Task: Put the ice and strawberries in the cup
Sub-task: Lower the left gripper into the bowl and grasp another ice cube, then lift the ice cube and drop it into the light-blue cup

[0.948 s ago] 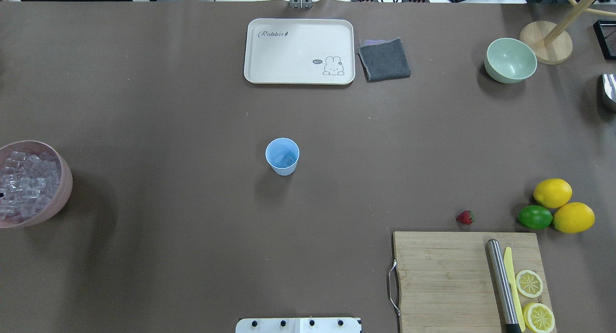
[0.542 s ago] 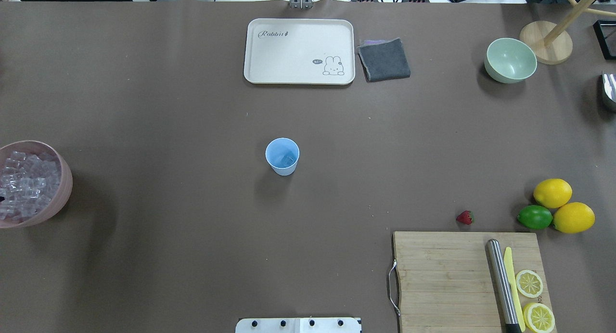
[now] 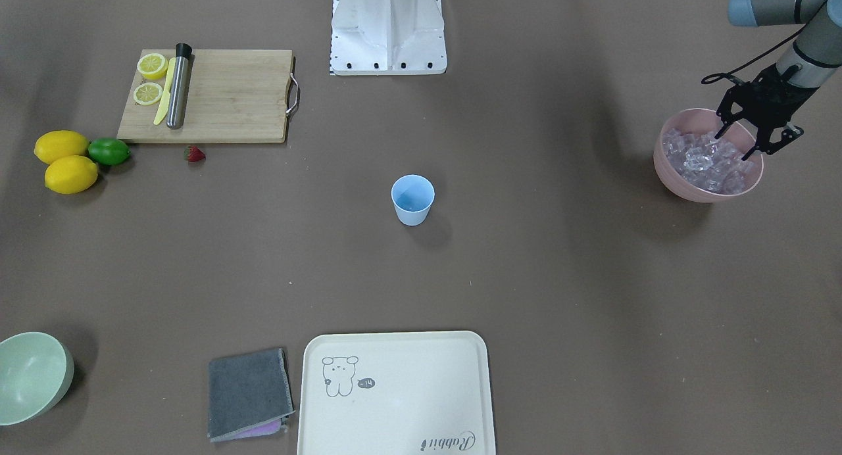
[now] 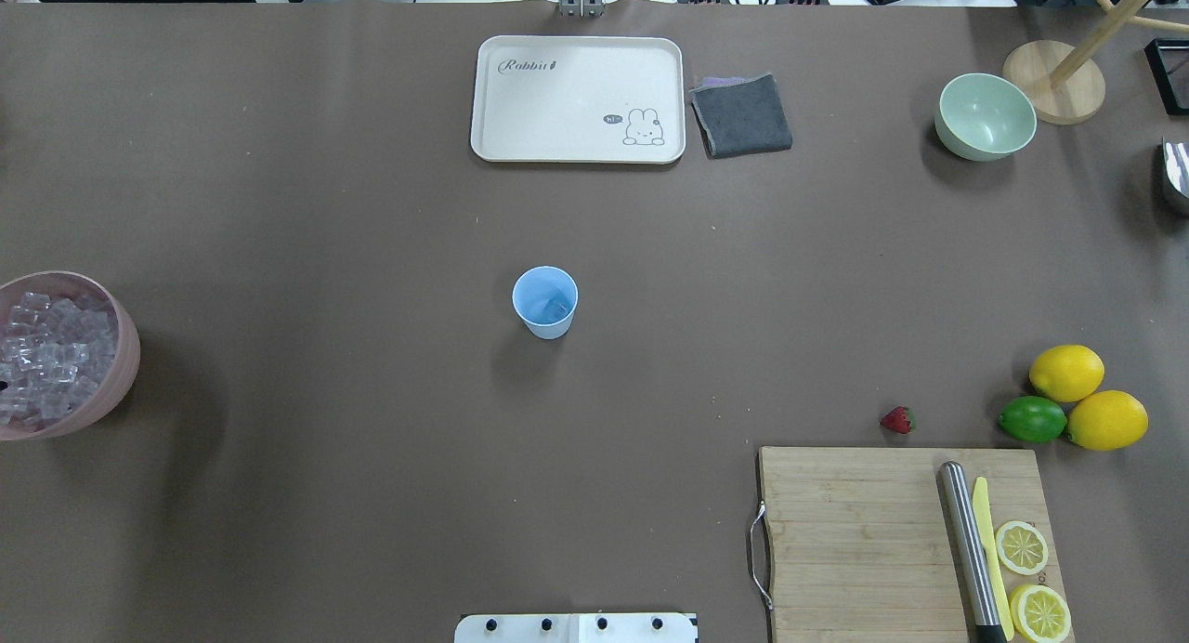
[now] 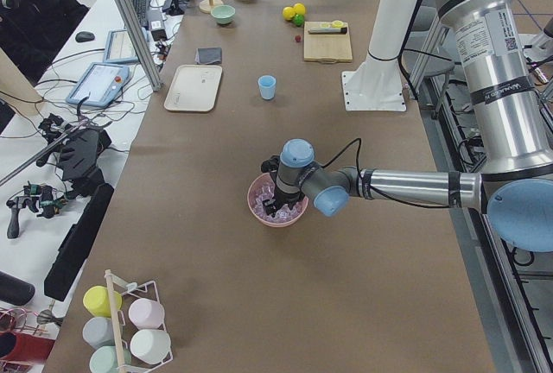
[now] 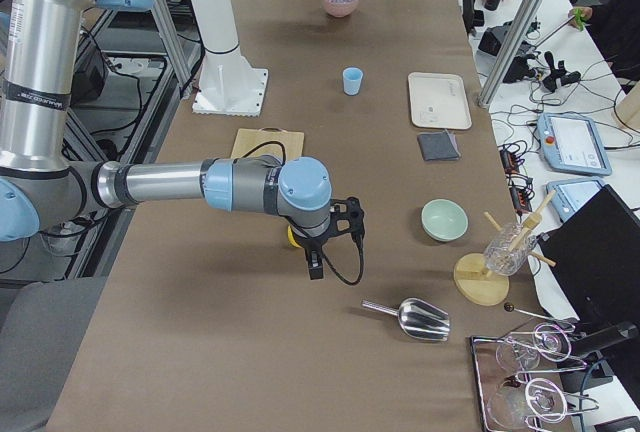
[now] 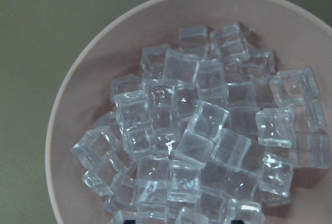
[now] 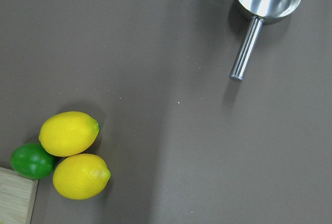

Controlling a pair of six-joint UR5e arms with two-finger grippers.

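Nothing has moved: the left gripper (image 3: pixel 738 143) hangs, jaws parted, over ice (image 7: pixel 202 125) in the pink bowl (image 3: pixel 684 189), far left; the cup (image 4: pixel 546 327) holds 1 cube.

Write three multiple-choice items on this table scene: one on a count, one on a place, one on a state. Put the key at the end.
1. How many whole yellow lemons lie by the green lime?
A) one
B) two
C) four

2. Where is the tiny red strawberry?
A) on the brown table, beside the wooden cutting board
B) on top of that board
C) touching the lime

3. The left hand, above the pink bowl of clear ice cubes, is:
A) shut on a cube
B) shut on the strawberry
C) open

Key:
1 B, since two lemons sit against the lime.
2 A, since the berry lies on bare table just off the board's edge.
3 C, since the front-facing view shows its fingers apart with nothing between them.
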